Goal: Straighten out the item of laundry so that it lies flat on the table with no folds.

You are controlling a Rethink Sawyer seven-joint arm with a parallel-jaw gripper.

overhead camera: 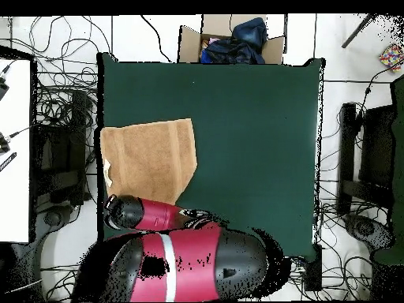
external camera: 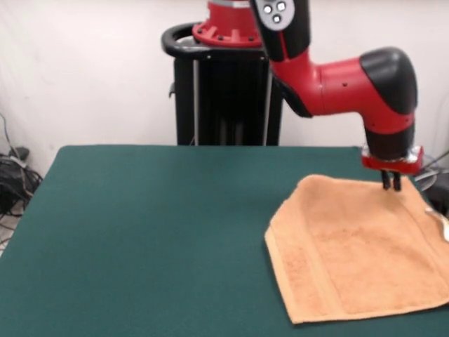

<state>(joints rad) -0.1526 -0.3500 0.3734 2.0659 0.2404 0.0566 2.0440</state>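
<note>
From my remote station I see the orange-tan towel [external camera: 358, 246] lying on the dark green table [external camera: 154, 232], at the right side in the front view and running out of the picture at the right edge. In the overhead view the same towel [overhead camera: 154, 158] lies against the left edge of the table [overhead camera: 252, 134], so it is in a corner area near the robot base. One corner looks folded over or cut diagonal, because the outline has a slanted edge toward the table's middle. A flat woven band runs along the left edge in the front view, and a small white tag [external camera: 442, 223] shows at the right side. The red and black arm [external camera: 337, 77] comes down over the far part of the towel. The gripper [external camera: 391, 184] has its two thin dark fingers very close together, touching the cloth at its far edge; I cannot tell if they pinch the fabric or only rest on it. A cardboard box [overhead camera: 229, 43] stands beyond the table.
</note>
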